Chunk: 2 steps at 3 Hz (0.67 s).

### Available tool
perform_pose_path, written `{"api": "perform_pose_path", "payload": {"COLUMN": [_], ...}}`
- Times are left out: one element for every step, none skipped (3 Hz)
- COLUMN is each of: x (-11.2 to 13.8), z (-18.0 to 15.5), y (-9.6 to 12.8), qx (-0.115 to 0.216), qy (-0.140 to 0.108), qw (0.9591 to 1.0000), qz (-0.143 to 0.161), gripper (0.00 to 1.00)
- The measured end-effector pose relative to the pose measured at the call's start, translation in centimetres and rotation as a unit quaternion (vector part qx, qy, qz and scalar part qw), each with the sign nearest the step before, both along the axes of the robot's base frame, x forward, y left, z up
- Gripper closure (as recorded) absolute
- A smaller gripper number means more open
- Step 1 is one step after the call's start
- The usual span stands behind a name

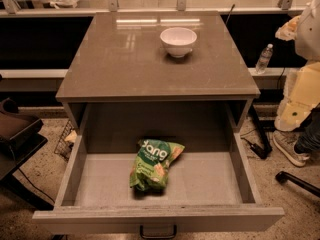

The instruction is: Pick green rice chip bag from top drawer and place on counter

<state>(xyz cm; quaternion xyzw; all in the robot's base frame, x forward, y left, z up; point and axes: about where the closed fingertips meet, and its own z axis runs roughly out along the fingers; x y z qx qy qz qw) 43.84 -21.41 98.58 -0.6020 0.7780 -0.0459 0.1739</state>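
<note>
The green rice chip bag (154, 164) lies flat on the bottom of the top drawer (100, 184), near its middle, with the white "Dang" lettering facing up. The drawer is pulled fully open, and its dark handle (158, 232) shows at the front edge. The counter (125, 59) is the glossy grey-brown top above it. My arm's pale segments hang at the right edge of the view. My gripper (292, 116) is at their lower end, to the right of the cabinet, well apart from the bag and the drawer.
A white bowl (178, 41) stands on the counter toward the back. A water bottle (264, 59) stands on a ledge at the back right. A person's shoe (290, 149) and cables lie on the floor at the right. A dark chair (17, 134) is at the left.
</note>
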Motion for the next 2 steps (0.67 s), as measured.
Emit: {"api": "perform_pose_path", "payload": {"x": [0.0,0.2], "z": [0.0,1.3], "y": [0.0,-0.4], "qx": [0.000,-0.009], "qy": [0.000,-0.010], "qw": [1.0000,0.9997], "qz": [0.000,-0.022], "gripper": [0.00,0.00]}}
